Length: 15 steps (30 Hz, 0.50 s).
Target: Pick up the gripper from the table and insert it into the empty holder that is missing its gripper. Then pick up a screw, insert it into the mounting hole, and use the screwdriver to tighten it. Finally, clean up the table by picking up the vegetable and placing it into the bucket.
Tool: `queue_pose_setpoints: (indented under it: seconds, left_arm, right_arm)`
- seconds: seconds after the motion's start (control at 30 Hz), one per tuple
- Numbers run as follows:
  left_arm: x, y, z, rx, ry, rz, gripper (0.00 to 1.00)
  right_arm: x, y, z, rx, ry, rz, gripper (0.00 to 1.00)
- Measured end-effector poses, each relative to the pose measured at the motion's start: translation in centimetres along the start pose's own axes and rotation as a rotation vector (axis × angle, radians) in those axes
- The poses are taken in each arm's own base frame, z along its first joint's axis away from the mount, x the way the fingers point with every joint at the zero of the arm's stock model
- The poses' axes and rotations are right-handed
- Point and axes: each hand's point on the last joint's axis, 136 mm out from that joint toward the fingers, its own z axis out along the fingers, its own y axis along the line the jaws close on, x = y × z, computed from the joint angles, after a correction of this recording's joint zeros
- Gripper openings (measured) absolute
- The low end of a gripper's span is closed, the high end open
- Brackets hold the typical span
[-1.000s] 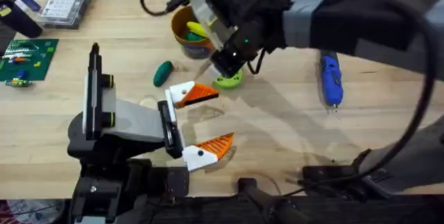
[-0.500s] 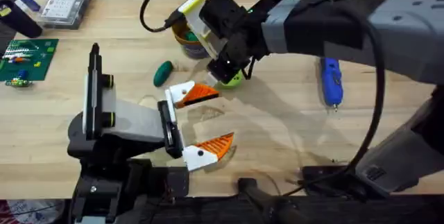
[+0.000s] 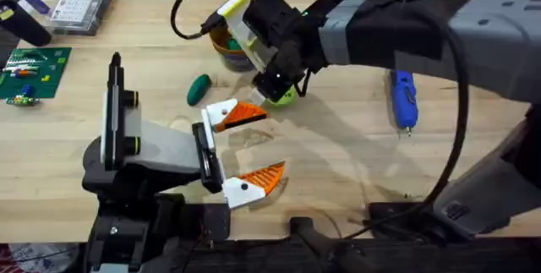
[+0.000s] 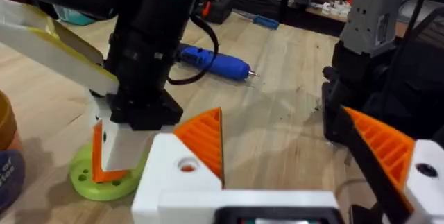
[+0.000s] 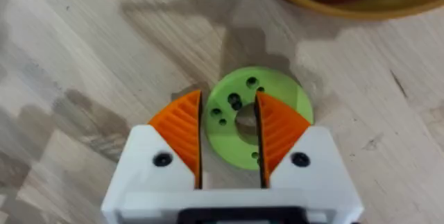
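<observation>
My right gripper (image 3: 277,94) reaches across to the far middle and stands over a flat green disc with holes (image 5: 277,96), its orange pads (image 5: 182,132) a small gap apart, straddling the disc's middle. The left wrist view has those fingers (image 4: 111,154) down on the disc (image 4: 83,175). Just behind stands the orange-brown bucket (image 3: 221,40) with items inside. The dark green vegetable (image 3: 199,89) lies left of the disc. The blue screwdriver (image 3: 403,97) lies to the right. My left gripper (image 3: 245,148) hangs wide open and empty nearer me. Loose gripper, holder and screw are out of view.
A green circuit board (image 3: 34,72) and a clear parts box (image 3: 80,4) sit at the far left of the table (image 3: 338,163). The right arm's dark body (image 3: 406,28) spans the far right.
Over the last second my right gripper shifted left and settled over the green disc; it has held still for the last half second. The left arm has not moved.
</observation>
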Motion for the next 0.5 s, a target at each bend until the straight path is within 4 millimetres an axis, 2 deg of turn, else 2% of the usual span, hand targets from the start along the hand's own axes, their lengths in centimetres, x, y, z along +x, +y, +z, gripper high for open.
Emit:
queue_pose_setpoints:
  seconds: [0.3, 0.33, 0.37, 0.43, 0.47, 0.5]
  left_arm:
    - [0.00, 0.00, 0.00, 0.000, 0.000, 0.000, 0.989]
    - [0.00, 0.00, 0.00, 0.000, 0.000, 0.000, 0.989]
    - [0.00, 0.00, 0.00, 0.000, 0.000, 0.000, 0.989]
    - [0.00, 0.00, 0.00, 0.000, 0.000, 0.000, 0.989]
    - [0.00, -0.01, 0.00, 0.000, 0.000, 0.000, 0.989]
    - [0.00, 0.00, 0.00, 0.000, 0.000, 0.000, 0.988]
  right_arm:
    - [0.00, 0.00, 0.01, 0.000, 0.000, 0.000, 0.385]
    - [0.00, 0.00, 0.01, 0.000, 0.000, -0.001, 0.353]
    - [0.00, -0.01, 0.00, 0.000, 0.000, -0.005, 0.278]
    - [-0.04, -0.01, 0.00, 0.001, -0.001, -0.007, 0.087]
    - [-0.06, -0.02, 0.00, 0.001, -0.003, -0.006, 0.026]
    - [-0.09, -0.01, 0.00, 0.000, -0.004, -0.004, 0.010]
